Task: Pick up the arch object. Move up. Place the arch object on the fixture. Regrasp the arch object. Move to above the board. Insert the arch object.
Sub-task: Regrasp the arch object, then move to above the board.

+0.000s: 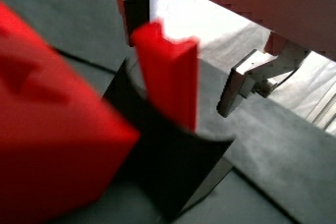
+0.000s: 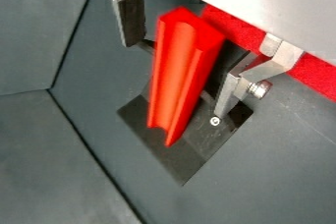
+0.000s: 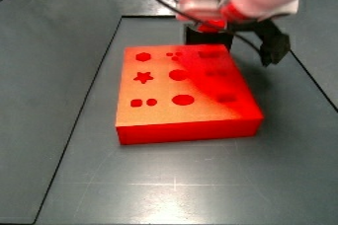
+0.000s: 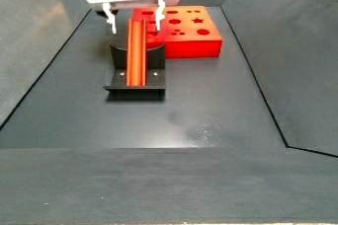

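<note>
Even bright overhead light, soft shadows on the dark floor, board [image 1: 53,120] a blurred red mass in a wrist view — gripper [image 3: 227,17] smeared, side view soft, faint sheen on grey.

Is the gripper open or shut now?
Open: in a wrist view the gripper fingers stand apart from the arch object on the fixture.

tool [image 4: 133,16] straddles arch object [image 4: 136,48] — board [image 4: 193,34] just beside | floor elsewhere free
</note>
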Robot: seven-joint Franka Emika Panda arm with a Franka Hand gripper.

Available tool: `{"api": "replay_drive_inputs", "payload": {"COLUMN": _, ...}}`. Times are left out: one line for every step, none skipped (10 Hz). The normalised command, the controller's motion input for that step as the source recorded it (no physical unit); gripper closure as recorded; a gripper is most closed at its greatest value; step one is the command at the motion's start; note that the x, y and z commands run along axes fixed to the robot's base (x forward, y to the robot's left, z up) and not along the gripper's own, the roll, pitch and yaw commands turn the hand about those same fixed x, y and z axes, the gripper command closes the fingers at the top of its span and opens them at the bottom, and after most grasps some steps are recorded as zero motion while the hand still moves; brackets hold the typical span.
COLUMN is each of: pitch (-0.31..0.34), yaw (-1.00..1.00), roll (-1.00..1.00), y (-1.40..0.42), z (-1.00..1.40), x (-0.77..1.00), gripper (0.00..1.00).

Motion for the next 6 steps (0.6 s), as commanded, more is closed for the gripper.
{"api": "replay_drive_inputs", "payload": {"pitch": 0.0, "yaw": 0.0, "roll": 0.0, "y": 0.0, "z": 0.0, "x": 0.0, "gripper": 1.0}}
{"api": "replay_drive_inputs", "payload": {"pitch": 0.203, "yaw": -0.29, "roll": 0.18, "y": -0.11, "z": 1.0, "x": 0.3, "gripper": 1.0}}
{"api": "replay_drive_inputs", "payload": {"pitch": 0.217, "yaw": -0.27, "roll": 0.18, "y": -0.11, "z": 1.0, "x": 0.3, "gripper": 1.0}}
{"api": "replay_drive_inputs", "payload": {"pitch": 0.271, "yaw": -0.18, "roll": 0.16, "y": -0.11, "z": 1.0, "x": 0.29, "gripper": 1.0}}
{"api": "replay_drive_inputs", "payload": {"pitch": 0.304, "yaw": -0.1, "roll": 0.13, "y": -0.11, "z": 1.0, "x": 0.29, "gripper": 1.0}}
{"api": "replay_drive_inputs", "payload": {"pitch": 0.322, "yaw": -0.02, "roll": 0.1, "y": -0.11, "z": 1.0, "x": 0.29, "gripper": 1.0}}
